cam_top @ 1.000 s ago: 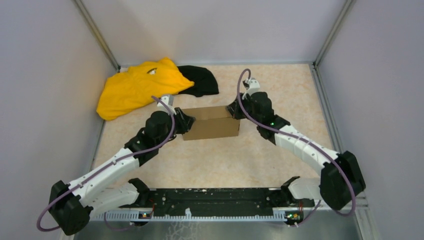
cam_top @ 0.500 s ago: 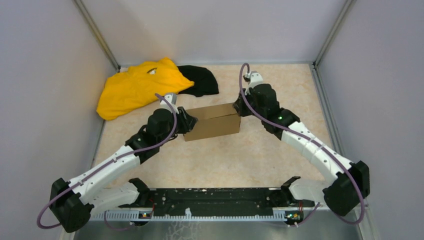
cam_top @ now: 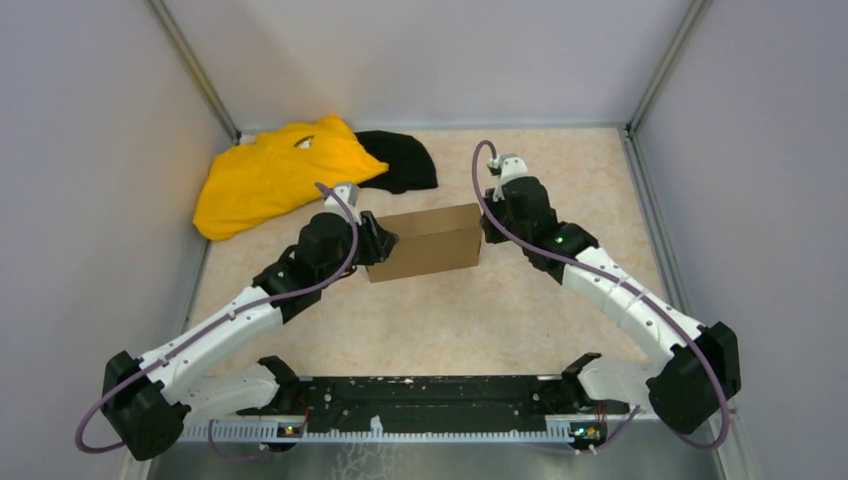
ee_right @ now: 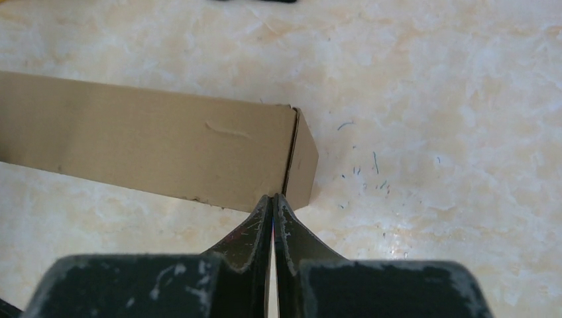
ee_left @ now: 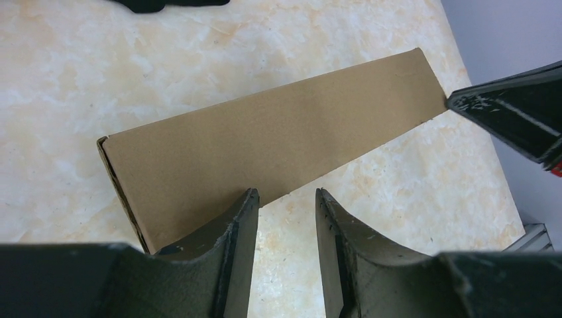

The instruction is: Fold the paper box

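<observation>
paper box [cam_top: 425, 242] sits mid-table [cam_top: 480, 320] as a closed, shallow brown cardboard box, lid surface flat, long axis running left to right with a slight tilt. it lies between the two grippers. folding looks finished or nearly so.

left gripper [ee_left: 286, 193]: at the box's left end, jaws parted, bare tabletop showing in the gap, nothing clamped. one fingertip overlaps the near long edge of the box. whether it touches, cannot tell. judged reason: letting go, or bracing that end so the box cannot slide.

right gripper [ee_right: 274, 197]: jaws closed on themselves, holding nothing. the joined tips sit at the box's right end, at the seam where the end panel meets the side. judged reason: closed fingers used as a blunt poker to press the end flap home.

left arm [cam_top: 225, 325]: runs diagonally from its base towards centre, wrist pitched down at the left end.

right arm [cam_top: 610, 290]: mirrors it from the right, wrist turned in at the right end.

yellow cloth [cam_top: 275, 175] and black cloth [cam_top: 405, 160] lie in the far left corner, apart from the box.
</observation>
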You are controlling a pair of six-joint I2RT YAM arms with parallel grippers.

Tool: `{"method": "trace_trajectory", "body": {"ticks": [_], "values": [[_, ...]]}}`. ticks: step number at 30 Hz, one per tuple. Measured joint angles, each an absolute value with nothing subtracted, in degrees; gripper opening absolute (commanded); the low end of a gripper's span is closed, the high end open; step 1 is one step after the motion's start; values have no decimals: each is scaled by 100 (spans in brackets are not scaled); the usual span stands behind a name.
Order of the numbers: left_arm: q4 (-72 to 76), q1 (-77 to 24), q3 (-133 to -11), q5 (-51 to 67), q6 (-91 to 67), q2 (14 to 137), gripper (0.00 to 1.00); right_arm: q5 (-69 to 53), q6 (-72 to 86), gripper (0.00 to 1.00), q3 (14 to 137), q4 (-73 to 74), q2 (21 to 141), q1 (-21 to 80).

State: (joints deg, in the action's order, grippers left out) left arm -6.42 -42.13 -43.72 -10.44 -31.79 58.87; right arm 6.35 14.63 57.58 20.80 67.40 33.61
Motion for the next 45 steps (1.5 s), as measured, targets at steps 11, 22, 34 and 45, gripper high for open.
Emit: {"method": "trace_trajectory", "body": {"ticks": [11, 22, 34, 45], "values": [[-576, -4213, -4475, -1044, -3022, 6055, 50, 729, 1470, 1, 5293, 1669, 6571, 3358], [-1890, -4222, -5732, -1337, -2392, 6167, 44, 749, 1358, 1, 5642, 2128, 6757, 3361], [-2121, -3861, -5660, -1518, -2047, 5894, 0, 738, 1358, 1, 5642, 2104, 6770, 3361], [-2088, -3771, -5413, -1452, -2088, 6171, 0, 692, 1361, 1, 5642, 1959, 6851, 3361]]}}
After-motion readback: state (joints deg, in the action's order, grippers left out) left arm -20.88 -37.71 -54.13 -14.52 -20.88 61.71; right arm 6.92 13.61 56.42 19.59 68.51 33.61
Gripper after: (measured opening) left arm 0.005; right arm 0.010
